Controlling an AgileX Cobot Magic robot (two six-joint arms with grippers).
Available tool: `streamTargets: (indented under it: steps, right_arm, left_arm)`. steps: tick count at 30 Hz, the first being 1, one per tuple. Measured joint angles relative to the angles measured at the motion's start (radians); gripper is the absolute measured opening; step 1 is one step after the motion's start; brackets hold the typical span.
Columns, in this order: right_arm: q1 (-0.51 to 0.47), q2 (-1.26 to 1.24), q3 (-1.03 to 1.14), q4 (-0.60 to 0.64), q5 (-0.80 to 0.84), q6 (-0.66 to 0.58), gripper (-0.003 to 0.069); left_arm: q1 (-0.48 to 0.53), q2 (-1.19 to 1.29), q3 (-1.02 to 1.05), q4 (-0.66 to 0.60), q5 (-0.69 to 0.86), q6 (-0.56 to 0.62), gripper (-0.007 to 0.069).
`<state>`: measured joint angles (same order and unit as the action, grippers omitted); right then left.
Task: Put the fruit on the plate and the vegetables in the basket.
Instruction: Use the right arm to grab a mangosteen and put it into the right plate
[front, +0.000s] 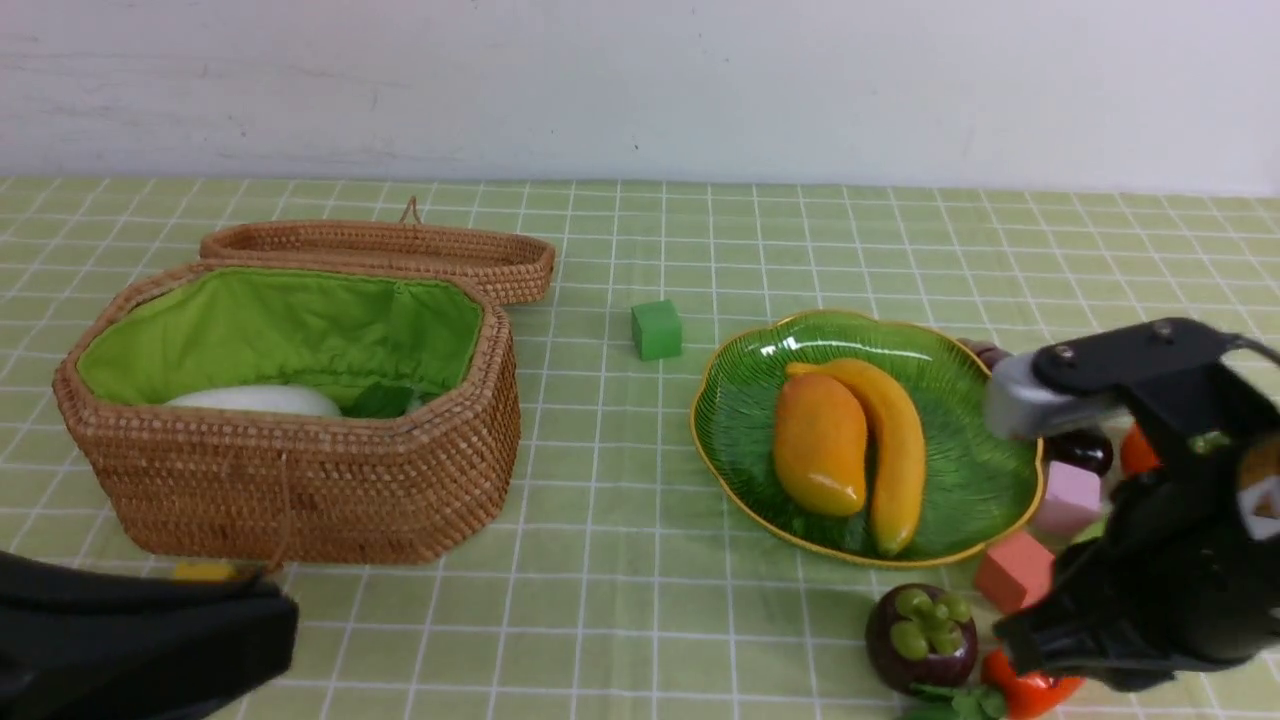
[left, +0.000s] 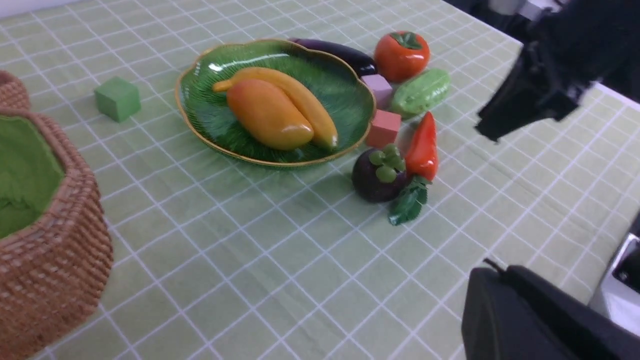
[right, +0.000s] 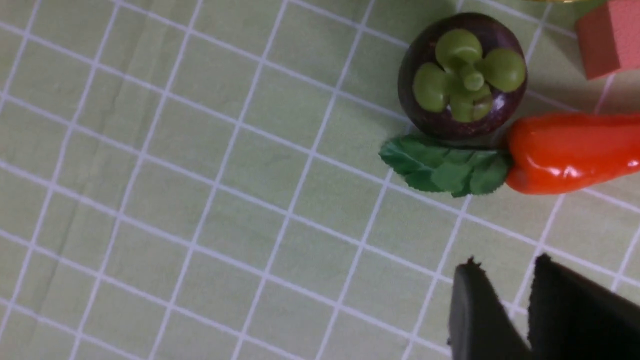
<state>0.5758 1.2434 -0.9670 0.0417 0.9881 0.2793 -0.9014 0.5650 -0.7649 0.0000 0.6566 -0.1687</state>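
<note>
Toward the near right corner of the table (front: 620, 560), mangosteen (right: 462, 75) and chili (right: 570, 150) were found unsorted beside the plate (front: 720, 400) holding mango (front: 820, 445) and banana (front: 895, 450). Jaws of the right gripper (right: 506, 272) were parted, empty, presumably for pickup; those of the left gripper (front: 150, 640) were pressed together, idle.

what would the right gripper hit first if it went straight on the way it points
The right gripper would probably meet bare tablecloth just short of the chili pepper's leaf; depth is unclear.
</note>
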Motion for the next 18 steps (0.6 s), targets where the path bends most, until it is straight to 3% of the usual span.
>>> streamTargets:
  steps: [4,5,6,7,9,18]
  right_arm:
    - [-0.033,0.111,0.0,0.001,-0.094,0.021,0.0463]
    - [-0.036,0.116,-0.001,0.002,-0.101,0.022,0.0475]
    - [-0.056,0.16,-0.001,0.004,-0.117,0.033,0.0581]
    - [-0.058,0.164,-0.001,0.004,-0.118,0.032,0.0581]
    - [-0.074,0.223,-0.001,0.004,-0.144,0.039,0.0664]
    - [-0.075,0.348,-0.009,0.0,-0.253,0.063,0.0639]
  left_arm:
    - [0.0,0.07,0.0,-0.149,-0.001,0.195,-0.0013]
    - [0.0,0.07,0.0,-0.149,-0.001,0.204,-0.0013]
    - [0.0,0.098,0.002,-0.213,-0.011,0.278,-0.0013]
    - [0.0,0.101,0.004,-0.22,-0.014,0.294,-0.0013]
    - [0.0,0.123,0.007,-0.285,-0.045,0.374,-0.0013]
    - [0.0,0.124,0.007,-0.314,-0.098,0.41,-0.0013]
